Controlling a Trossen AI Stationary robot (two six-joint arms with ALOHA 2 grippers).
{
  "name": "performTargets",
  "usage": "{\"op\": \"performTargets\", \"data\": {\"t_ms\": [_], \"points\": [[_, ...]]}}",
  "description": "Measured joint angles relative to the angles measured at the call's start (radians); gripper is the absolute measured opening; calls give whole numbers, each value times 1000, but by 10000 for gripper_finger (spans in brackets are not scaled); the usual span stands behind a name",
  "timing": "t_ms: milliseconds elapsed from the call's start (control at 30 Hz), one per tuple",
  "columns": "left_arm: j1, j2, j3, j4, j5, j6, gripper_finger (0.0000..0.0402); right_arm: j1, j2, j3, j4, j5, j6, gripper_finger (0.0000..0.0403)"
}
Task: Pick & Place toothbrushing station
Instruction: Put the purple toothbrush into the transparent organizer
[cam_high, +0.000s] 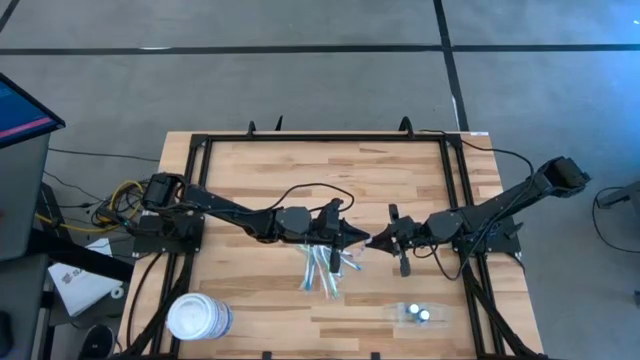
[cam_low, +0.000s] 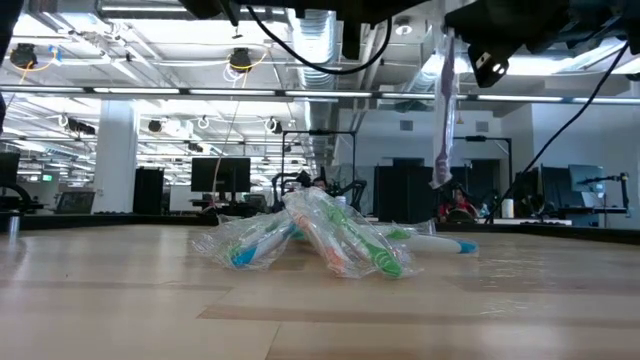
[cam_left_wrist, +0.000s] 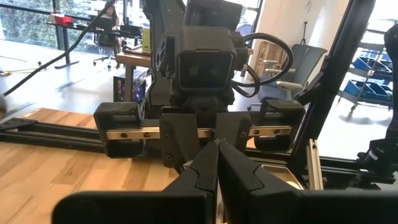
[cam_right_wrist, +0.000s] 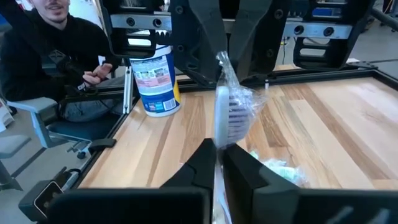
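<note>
**Two claws meet over the pile, the holder waits apart**

The right claw is closed on a wrapped toothbrush and holds it upright above the surface. This is probably done so that the brush can go down straight into the toothbrushing station. The station stands well apart, near the front edge on the right arm's side, and nothing touches it.

The left claw faces the right one tip to tip over the middle of the surface. Its fingers lie together with only a thin slit between them. From the right wrist view they seem to reach the top end of the wrapper, maybe to steady it or to take it over.

The other wrapped brushes lie in a loose pile just under the two claws. A white tub stands at the front corner on the left arm's side.

It cannot be told whether the left claw really pinches the wrapper. The station is nearly colourless, so in the high view only two pale spots and a faint outline show, and no openings can be made out. The low view cuts off both claws at the top. A seated person shows beyond the surface.
</note>
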Motion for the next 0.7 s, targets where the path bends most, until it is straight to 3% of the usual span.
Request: {"op": "performTargets", "data": {"t_ms": [400,700], "points": [[0,-25,0,-10,-2,16,33,15,-19,0,-25,-2,-1,3],[-5,-74,-21,-79,-2,41,62,101,-169,0,-135,-2,-10,1]]}}
